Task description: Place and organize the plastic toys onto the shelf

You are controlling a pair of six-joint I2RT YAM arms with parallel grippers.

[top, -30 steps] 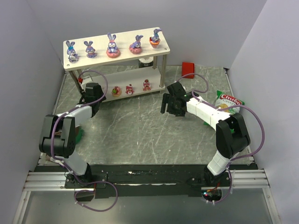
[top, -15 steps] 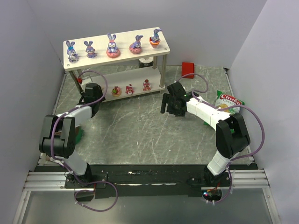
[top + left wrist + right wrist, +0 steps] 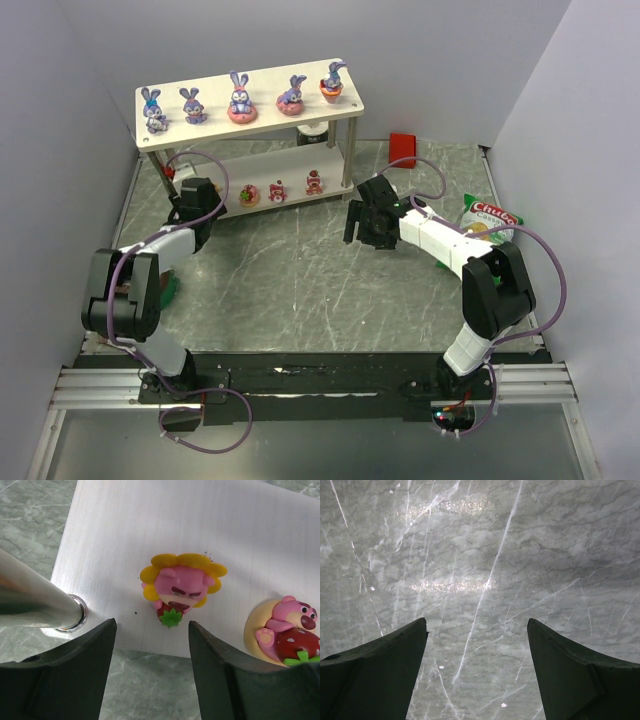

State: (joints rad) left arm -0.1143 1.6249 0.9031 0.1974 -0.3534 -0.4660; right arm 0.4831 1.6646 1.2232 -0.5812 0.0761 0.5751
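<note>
Whitish wood-grain boards make up the shelf, which stands at 11 o'clock on the desk in the top view. Five bunnies line its upper board and four pink bear toys sit on the lower one. The left arm reaches to the 9 o'clock end of that lower board. The right arm hangs over bare desk near the middle, close to the shelf's right end.

From the left wrist, the lower board fills the view. A pink toy with a yellow petal mane stands upright on it by itself. The left jaws are released, spread either side at 6 o'clock and touching nothing. A silver post rises at 9 o'clock of this toy, and a pink bear toy lies at 4 o'clock.

From the right wrist, only grey marble desk shows, and the right jaws are spread wide and empty.

This looks like the let-go of the last toy, with all nine apparently shelved. The next move calls for a straight retreat towards 6 o'clock, clear of the post and without brushing the toy.
</note>
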